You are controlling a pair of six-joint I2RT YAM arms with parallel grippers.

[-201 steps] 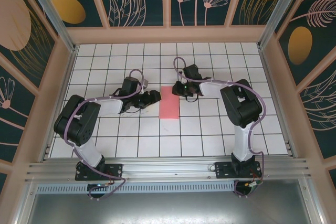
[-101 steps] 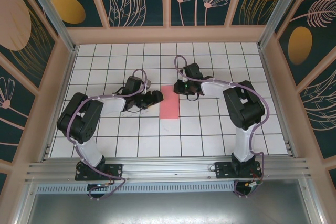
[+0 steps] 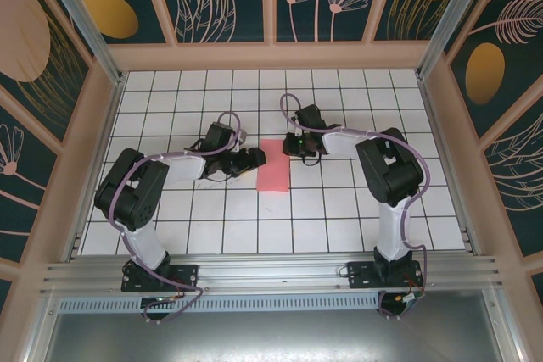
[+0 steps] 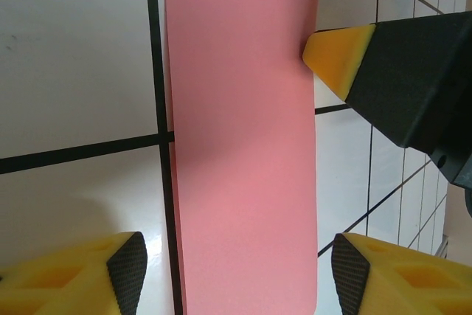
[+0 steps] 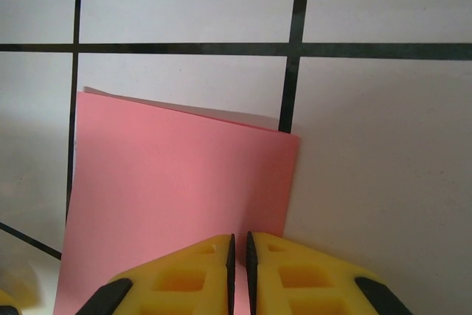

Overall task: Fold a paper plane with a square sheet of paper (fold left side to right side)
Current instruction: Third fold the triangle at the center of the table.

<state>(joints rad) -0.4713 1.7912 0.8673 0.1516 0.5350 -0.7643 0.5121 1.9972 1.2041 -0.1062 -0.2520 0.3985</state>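
Where the top cam looks down, the sheet of paper (image 3: 273,165) lies flat near mid worktop (image 3: 339,209). It's folded to a narrow pink-red rectangle, long sides running near to far. Left fingers (image 3: 252,157) sit just beside its left edge, twd the far end. Right fingers (image 3: 299,148) sit at its far right corner. Both arms bend in from their sides w/ the sheet between them. Finger state can't be read from up here.

Left wrist cam: the sheet of paper (image 4: 240,145) runs lengthwise up the view, flat on the white tiles, edges clean. Left fingers (image 4: 59,278) are spread wide, one yellow tip on either side of the sheet, nothing pinched. One tip is a little off the sheet's edge, the other just beside the opposite edge. Can't tell if either touches the worktop (image 4: 74,57). At the other end, a yellow tip of the right fingers (image 4: 335,49) touches the sheet's long edge near a corner.

Right wrist cam: right fingers (image 5: 199,278) are pressed together, only a thin slit between the yellow tips. They sit over the sheet of paper (image 5: 177,204), close to its right edge. Can't tell whether any paper is caught between them. At the sheet's far edge a pale sliver of the lower layer pokes past the top layer, so the 2 layers aren't quite flush there.
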